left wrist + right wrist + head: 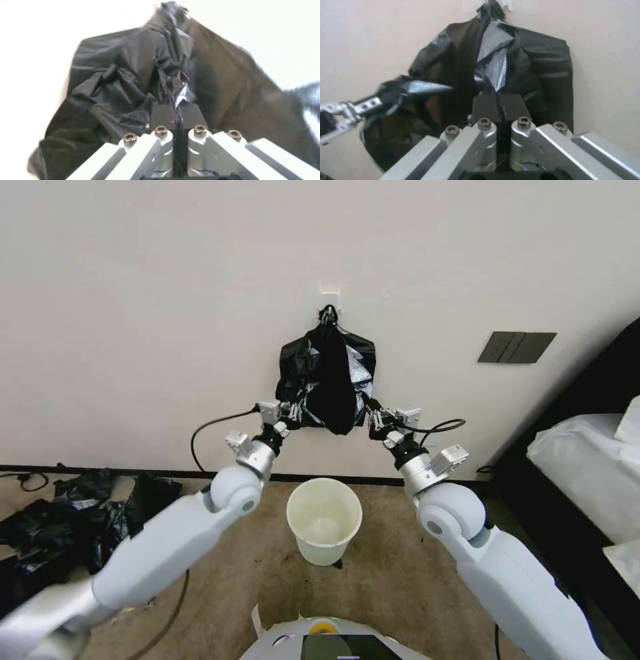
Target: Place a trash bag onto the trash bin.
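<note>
Two arms are raised toward the wall, with the robot's base at the near edge of the head view. Nearest the base, the trash bin (pixel 324 520) stands upright on the carpet (pixel 400 573), mouth open and unlined, roughly centred between the arms. That spot looks chosen so a bag freed from above can come down over the rim.

Beyond the bin, the left pincer (pixel 294 413) meets the lower left edge of the hanging black plastic. In the left wrist view its pads are pressed together on a fold of film (pixel 176 110). The right pincer (pixel 373 418) meets the lower right edge; in the right wrist view it is likewise pinching a strip of film (pixel 496 100). Holding opposite edges reads as a way to spread the mouth wide enough for the rim.

Farther back, the trash bag (pixel 327 380) hangs against the wall (pixel 167 313), gathered at its knotted top on a small white hook (pixel 329 300), directly above the bin. Whether the pincers hold one loose bag or the whole bundle I cannot tell.

Off to the left, a heap of black bags (pixel 73 520) lies on the floor by the skirting, well apart from the bin. A dark wall plate (pixel 517 347) sits right of the hook.

Judgement: bag gripped but not yet freed or on the bin.
</note>
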### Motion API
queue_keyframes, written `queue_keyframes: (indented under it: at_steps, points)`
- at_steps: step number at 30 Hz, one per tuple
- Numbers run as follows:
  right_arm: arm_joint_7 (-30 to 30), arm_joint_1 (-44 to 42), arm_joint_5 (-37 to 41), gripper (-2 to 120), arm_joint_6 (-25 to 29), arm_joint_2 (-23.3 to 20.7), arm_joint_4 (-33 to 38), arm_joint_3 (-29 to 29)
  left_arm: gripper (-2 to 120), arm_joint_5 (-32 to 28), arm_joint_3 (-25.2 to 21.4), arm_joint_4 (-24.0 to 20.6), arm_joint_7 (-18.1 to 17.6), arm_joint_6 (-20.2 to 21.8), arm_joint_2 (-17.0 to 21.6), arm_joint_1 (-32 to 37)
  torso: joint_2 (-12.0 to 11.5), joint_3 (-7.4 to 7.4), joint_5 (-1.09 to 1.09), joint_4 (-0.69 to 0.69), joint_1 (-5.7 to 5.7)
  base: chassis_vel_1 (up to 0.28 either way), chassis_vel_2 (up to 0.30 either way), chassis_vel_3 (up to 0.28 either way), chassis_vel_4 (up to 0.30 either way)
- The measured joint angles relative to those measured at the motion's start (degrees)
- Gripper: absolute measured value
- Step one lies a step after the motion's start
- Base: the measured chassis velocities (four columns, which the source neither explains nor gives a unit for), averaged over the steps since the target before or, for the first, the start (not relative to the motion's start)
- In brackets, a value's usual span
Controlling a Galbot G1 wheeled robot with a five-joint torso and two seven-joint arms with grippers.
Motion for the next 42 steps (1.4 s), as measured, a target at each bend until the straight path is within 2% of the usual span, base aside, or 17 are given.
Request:
queue_keyframes:
  at_steps: [2, 4, 12, 16, 24, 28, 33, 42]
  points:
    - [0.55, -0.69, 0.49, 0, -0.02, 0.25, 0.59, 0.43, 0, -3.61, -3.40, -1.60, 0.04, -0.43, -1.71, 2.82, 0.00, 0.00, 0.00, 0.00, 0.00, 0.000, 0.000, 0.000, 0.000]
    - [0.78, -0.89, 1.14, 0, -0.06, 0.37, 0.92, 0.63, 0, -4.35, -4.39, -2.15, 0.15, -0.47, -2.19, 3.64, 0.00, 0.00, 0.01, 0.00, 0.00, 0.000, 0.000, 0.000, 0.000]
    - [1.38, -2.07, 4.34, 0, -0.38, 0.66, 3.32, 1.99, 0, -4.36, -7.15, -4.63, 0.76, -0.38, -2.45, 6.19, 0.00, 0.00, 0.00, 0.00, 0.00, 0.000, 0.000, 0.000, 0.000]
    - [1.32, -5.14, 5.86, 0, -0.48, 0.70, 6.01, 3.43, 0, -2.94, -8.68, -7.17, 1.47, -0.32, -2.13, 9.20, 0.00, 0.00, 0.00, -0.01, 0.00, 0.000, 0.000, 0.000, 0.000]
    - [1.17, -14.77, 6.26, 0, -1.10, 1.31, 13.25, 5.12, 0, 1.74, -12.43, -13.58, 2.91, -0.19, -1.67, 21.31, 0.00, -0.01, 0.00, 0.00, 0.00, 0.000, 0.000, 0.000, 0.000]
    - [1.18, -17.74, 6.11, 0, -1.12, 1.64, 14.94, 5.54, 0, 3.16, -13.07, -14.85, 3.20, -0.24, -2.02, 24.74, 0.00, -0.01, 0.00, -0.01, 0.00, 0.000, 0.000, 0.000, 0.000]
    - [1.14, -19.65, 5.11, 0, -0.80, 2.36, 14.40, 5.47, 0, 5.29, -12.87, -13.63, 4.22, -0.74, -3.59, 26.94, 0.01, -0.01, 0.01, 0.00, 0.00, 0.000, 0.000, 0.000, 0.000]
    - [0.60, -25.05, 1.51, 0, 1.43, 5.57, 7.86, 4.16, 0, 10.13, -8.22, -3.17, 6.91, -2.88, -13.58, 28.54, 0.00, 0.00, 0.01, -0.01, 0.00, 0.000, 0.000, 0.000, 0.000]
